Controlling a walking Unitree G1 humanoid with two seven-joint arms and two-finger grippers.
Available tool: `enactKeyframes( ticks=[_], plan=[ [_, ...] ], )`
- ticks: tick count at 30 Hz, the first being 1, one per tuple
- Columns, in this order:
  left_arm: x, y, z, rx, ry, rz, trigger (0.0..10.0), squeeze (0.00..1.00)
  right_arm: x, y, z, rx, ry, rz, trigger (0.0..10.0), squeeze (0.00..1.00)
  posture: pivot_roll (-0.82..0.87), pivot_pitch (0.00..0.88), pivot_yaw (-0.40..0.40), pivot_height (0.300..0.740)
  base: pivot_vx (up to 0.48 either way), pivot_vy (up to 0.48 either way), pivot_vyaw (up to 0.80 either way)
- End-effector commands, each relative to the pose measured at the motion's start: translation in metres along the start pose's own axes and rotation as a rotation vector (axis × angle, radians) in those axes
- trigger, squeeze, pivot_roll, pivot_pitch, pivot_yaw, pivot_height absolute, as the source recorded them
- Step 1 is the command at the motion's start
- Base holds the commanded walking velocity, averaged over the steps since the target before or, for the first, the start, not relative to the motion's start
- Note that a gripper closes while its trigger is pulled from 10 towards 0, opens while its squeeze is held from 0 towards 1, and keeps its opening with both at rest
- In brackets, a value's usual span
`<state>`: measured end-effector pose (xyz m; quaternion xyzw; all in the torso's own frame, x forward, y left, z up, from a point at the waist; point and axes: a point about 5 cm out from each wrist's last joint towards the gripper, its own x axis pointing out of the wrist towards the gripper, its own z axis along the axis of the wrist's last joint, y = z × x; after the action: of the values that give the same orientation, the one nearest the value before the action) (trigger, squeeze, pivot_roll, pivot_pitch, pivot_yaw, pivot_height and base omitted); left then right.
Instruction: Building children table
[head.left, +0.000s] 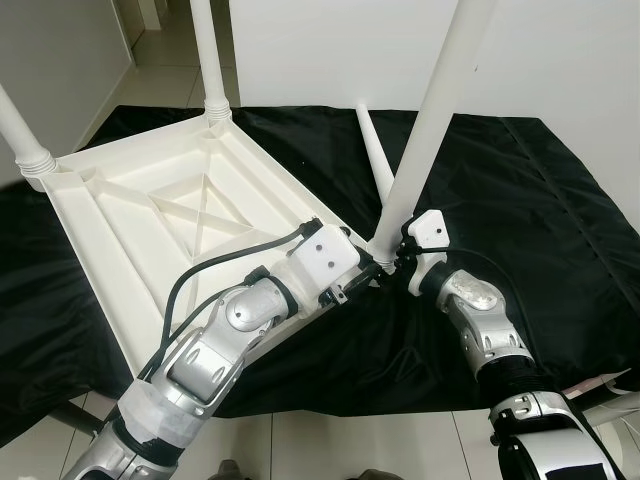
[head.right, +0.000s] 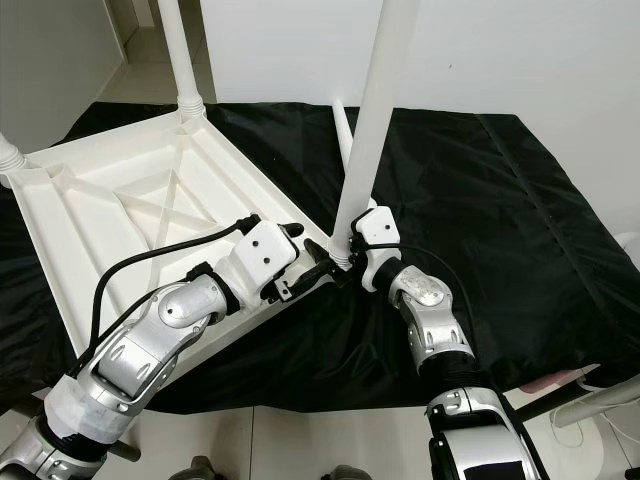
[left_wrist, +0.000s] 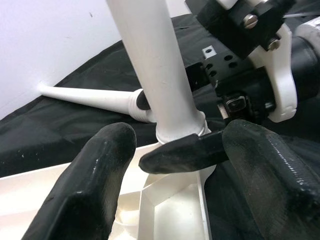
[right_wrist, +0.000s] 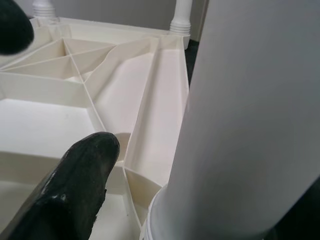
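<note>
The upturned table top (head.left: 170, 200) lies on the black sheet (head.left: 520, 190). Both grippers, left (head.left: 362, 281) open, right (head.left: 402, 262) apparently open, flank the near-corner leg (head.left: 440, 110); keep it vertical while twisting it in.

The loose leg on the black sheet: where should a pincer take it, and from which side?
Grip the loose leg mid-shaft, from above, fingers straddling it. It lies flat on the sheet, and its near end is hidden behind the upright leg.
</note>
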<state>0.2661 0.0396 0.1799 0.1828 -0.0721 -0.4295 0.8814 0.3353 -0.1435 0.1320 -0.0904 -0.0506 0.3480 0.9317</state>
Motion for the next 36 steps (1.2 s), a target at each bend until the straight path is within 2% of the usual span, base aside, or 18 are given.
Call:
enactKeyframes(
  ticks=[1,2,3,4,5,17,18,22,23,27,34,36],
  plan=[
    [-0.001,0.000,0.002,0.019,-0.002,-0.006,10.0,0.00,0.002,0.000,-0.002,-0.018,0.016,0.036,9.9,0.00,-0.02,0.000,0.009,0.740,0.000,0.000,0.00],
    [-0.001,0.000,0.002,0.019,-0.002,-0.006,10.0,0.00,0.002,0.000,-0.002,-0.018,0.016,0.036,9.9,0.00,-0.02,0.000,0.009,0.740,0.000,0.000,0.00],
    [-0.002,0.000,0.002,0.021,-0.001,-0.007,10.0,0.00,0.002,0.001,-0.005,-0.017,0.030,0.048,3.9,0.00,-0.02,0.000,0.009,0.740,0.000,0.000,0.00],
    [-0.002,0.000,0.002,0.021,0.000,-0.006,10.0,0.00,0.003,0.001,-0.007,-0.014,0.038,0.058,3.9,0.00,-0.01,0.000,0.012,0.740,0.000,0.000,0.00],
    [-0.002,0.000,0.002,0.022,0.001,-0.006,10.0,0.00,0.003,0.001,-0.009,0.007,0.044,0.063,0.0,0.00,-0.01,0.000,0.014,0.740,0.000,0.000,0.00],
    [-0.003,0.002,0.003,0.021,0.002,-0.008,10.0,0.00,-0.003,0.005,-0.024,0.081,0.064,0.056,0.0,0.00,-0.03,0.000,0.023,0.740,0.000,0.000,0.00],
    [-0.003,0.002,0.003,0.020,0.001,-0.008,10.0,0.00,-0.003,0.005,-0.025,0.088,0.068,0.044,10.0,0.00,-0.03,0.000,0.023,0.740,0.000,0.000,0.00],
    [-0.002,0.001,0.004,0.016,-0.003,-0.008,10.0,0.00,-0.002,0.007,-0.028,0.107,0.079,0.013,10.0,0.00,-0.03,0.000,0.019,0.740,0.000,0.000,0.00],
    [0.000,0.002,0.005,0.010,-0.008,-0.004,10.0,0.00,0.000,0.008,-0.030,0.121,0.090,-0.032,10.0,0.00,-0.04,0.000,0.017,0.740,0.000,0.000,0.00],
    [0.002,0.003,0.006,0.007,-0.014,0.002,10.0,0.00,0.002,0.012,-0.033,0.128,0.113,-0.082,10.0,0.00,-0.04,0.000,0.016,0.740,0.000,0.000,0.00],
    [0.004,0.003,0.007,0.004,-0.020,0.005,10.0,0.00,0.004,0.017,-0.035,0.147,0.118,-0.136,10.0,0.00,-0.05,0.000,0.016,0.740,0.000,0.000,0.00],
    [0.004,0.003,0.008,0.004,-0.025,0.005,10.0,0.00,0.007,0.020,-0.033,0.170,0.116,-0.238,10.0,0.00,-0.04,0.000,0.003,0.740,0.000,0.000,0.00]
  ],
)
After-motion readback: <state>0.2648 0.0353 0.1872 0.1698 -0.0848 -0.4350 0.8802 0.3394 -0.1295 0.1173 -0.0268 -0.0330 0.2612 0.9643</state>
